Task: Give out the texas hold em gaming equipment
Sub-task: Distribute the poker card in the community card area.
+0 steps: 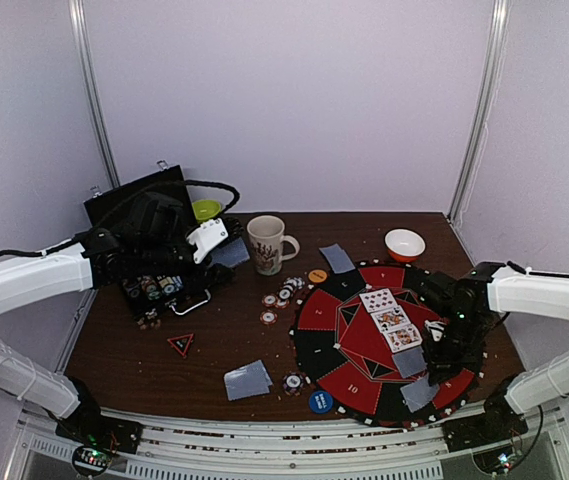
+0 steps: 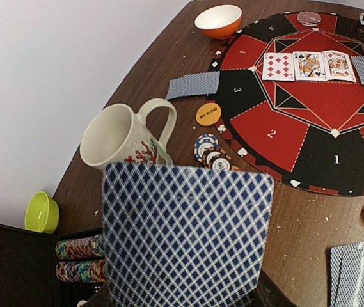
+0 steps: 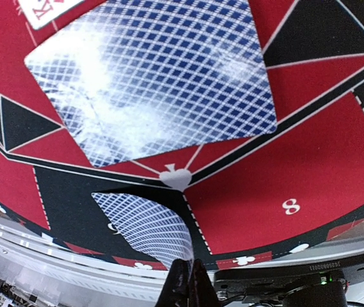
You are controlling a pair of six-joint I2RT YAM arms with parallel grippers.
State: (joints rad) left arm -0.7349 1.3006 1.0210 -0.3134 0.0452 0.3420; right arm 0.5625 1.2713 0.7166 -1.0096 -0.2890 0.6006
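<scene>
- White panel walls close in a dark wooden table [image 1: 214, 350]; a round red-and-black mat [image 1: 319, 310] covers its right half.
- Well left of the mat, the left gripper [image 1: 207, 240] holds a blue-lattice card [image 2: 188, 236] upright with its back to the wrist camera. The jaws are below that view and stand partly apart, so whether more cards sit behind it cannot be told.
- That card's top edge runs almost level, dipping slightly to the right. Its lower end is cut off, so the long axis probably runs down into the jaws.
- Over the mat's near-right rim, the right gripper [image 3: 185, 281] has its jaws pressed together. Just ahead of them a face-down card [image 3: 144, 227] lies on a black segment with one end curled up. Whether the tips nip its corner cannot be told.
- At the mat's centre, three face-up cards [image 2: 309, 65] and a fourth card [image 3: 150, 83], back up, form a row. Their long axes are parallel and run across the line of the row.
- The cards look light, thin, slick and easily bent. Lying flat they offer no edge, so a lifted corner or short end is likely the best place to pinch, and gently, since a hard squeeze could crease them.
- The chips [image 2: 210, 153] just off the mat's left rim look stiff and heavier, and are probably best taken by the rim.
</scene>
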